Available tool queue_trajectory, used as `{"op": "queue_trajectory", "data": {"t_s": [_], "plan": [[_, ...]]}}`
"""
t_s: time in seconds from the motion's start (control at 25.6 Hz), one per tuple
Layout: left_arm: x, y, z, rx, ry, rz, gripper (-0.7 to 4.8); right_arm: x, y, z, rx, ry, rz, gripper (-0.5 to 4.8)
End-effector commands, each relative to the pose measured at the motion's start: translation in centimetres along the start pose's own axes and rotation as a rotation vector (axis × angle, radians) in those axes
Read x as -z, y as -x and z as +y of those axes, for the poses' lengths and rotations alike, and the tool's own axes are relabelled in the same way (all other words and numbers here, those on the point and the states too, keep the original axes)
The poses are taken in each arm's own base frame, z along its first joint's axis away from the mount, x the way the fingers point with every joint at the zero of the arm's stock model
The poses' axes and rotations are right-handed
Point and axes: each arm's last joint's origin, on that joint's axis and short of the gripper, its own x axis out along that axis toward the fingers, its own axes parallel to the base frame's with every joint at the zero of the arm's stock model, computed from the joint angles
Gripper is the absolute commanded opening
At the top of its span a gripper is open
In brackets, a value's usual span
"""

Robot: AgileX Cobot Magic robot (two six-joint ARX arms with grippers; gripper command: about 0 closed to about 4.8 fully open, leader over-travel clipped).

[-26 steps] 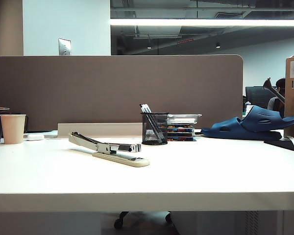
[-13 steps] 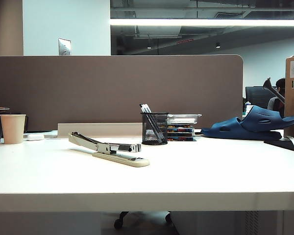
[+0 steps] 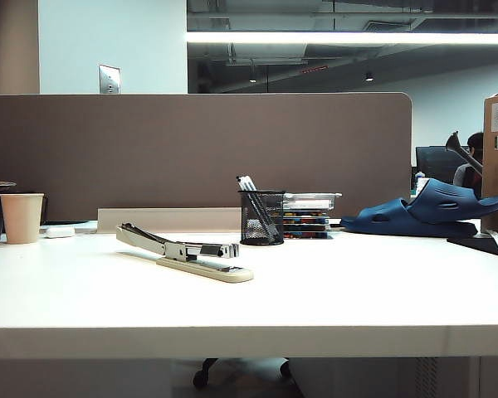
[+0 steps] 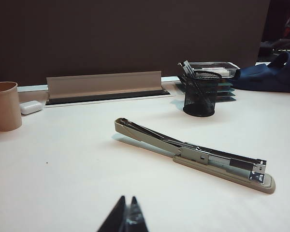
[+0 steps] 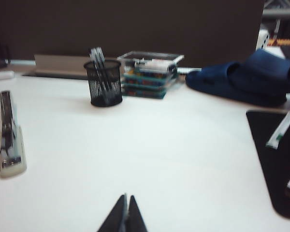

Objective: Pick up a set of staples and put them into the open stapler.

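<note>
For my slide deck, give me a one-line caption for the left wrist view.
Left gripper with fingers shut, above the white desk, facing the open stapler, a black mesh pen cup behind.

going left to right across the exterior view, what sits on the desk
paper cup → small white case → stapler → mesh pen cup → stacked clear boxes → blue slippers. Neither gripper shows in this view.
</note>
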Motion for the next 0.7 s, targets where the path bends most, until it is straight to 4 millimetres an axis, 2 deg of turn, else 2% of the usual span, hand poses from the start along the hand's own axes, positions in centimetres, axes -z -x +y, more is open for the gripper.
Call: {"op": "queue_trajectory", "data": {"t_s": [0.04,0.7], "plan": [[-0.01,0.01,0.01,-0.002,0.026,0.002,-0.06,-0.03,0.01,-0.02,0.008,0.007,-0.018,-0.08],[0.21,0.01,0.00,-0.002,0.030,0.024,-0.06,-0.07,0.01,-0.01,0.004,0.007,-0.022,-0.08]]}}
